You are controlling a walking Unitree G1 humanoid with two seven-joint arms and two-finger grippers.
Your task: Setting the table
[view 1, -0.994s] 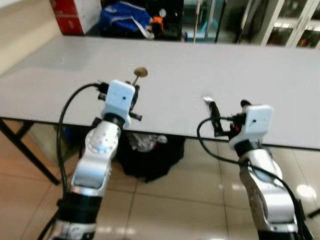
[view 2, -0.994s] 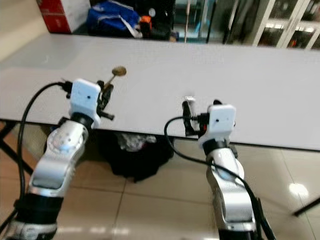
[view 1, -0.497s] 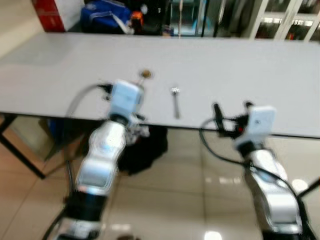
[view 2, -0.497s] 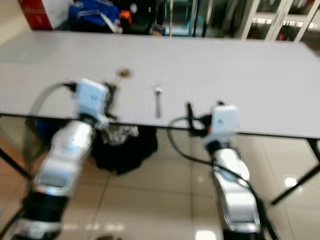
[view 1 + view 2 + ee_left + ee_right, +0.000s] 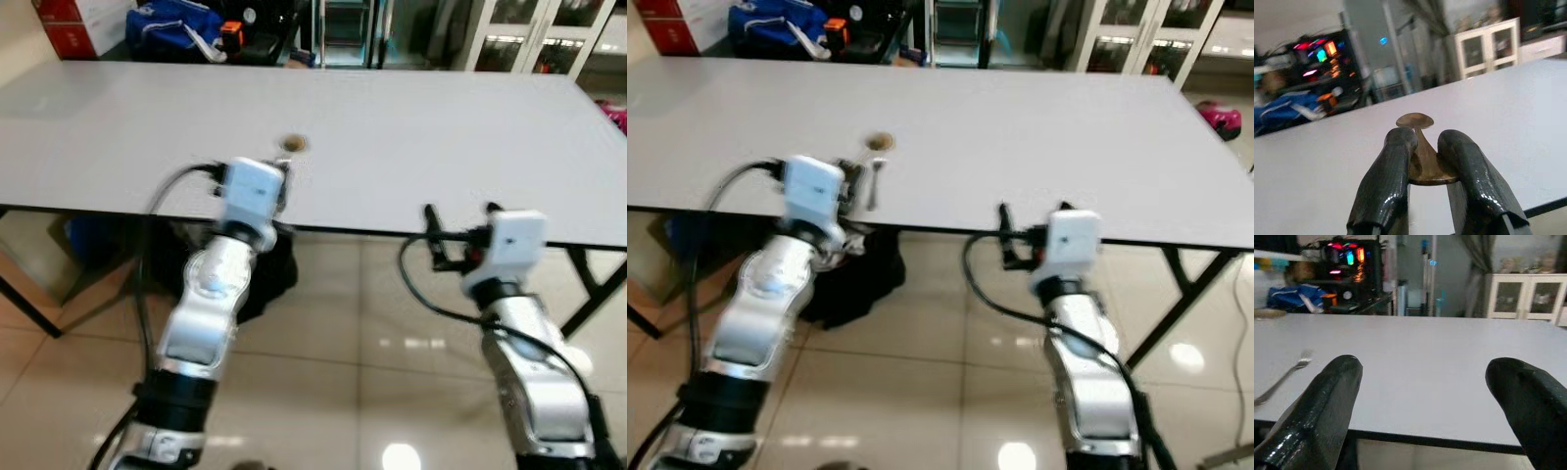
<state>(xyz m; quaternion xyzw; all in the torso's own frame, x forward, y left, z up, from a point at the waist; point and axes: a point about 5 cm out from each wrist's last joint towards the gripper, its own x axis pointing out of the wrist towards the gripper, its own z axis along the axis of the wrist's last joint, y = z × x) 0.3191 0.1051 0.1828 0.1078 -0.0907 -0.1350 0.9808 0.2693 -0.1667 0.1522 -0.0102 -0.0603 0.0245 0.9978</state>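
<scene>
Presently: one white table [image 5: 1019, 127], broad open surface toward 12 o'clock. One brass spoon [image 5: 1420, 147] pinched in left gripper [image 5: 1422, 161] at near edge. One fork [image 5: 1283, 377] lies flat. Right gripper [image 5: 1425, 396] spread wide, empty.

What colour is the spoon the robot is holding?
The spoon is a dull golden brass colour, clearest in the left wrist view, pinched in the left gripper.

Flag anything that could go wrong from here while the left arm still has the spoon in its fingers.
1. The left gripper pinches the spoon only at its handle end, bowl sticking out; it may twist or slip on set-down.
2. The fork lies on the table right beside that gripper; lowering the spoon could knock it.
3. Both lie near the table's front edge, so a nudge might push one off.
</scene>
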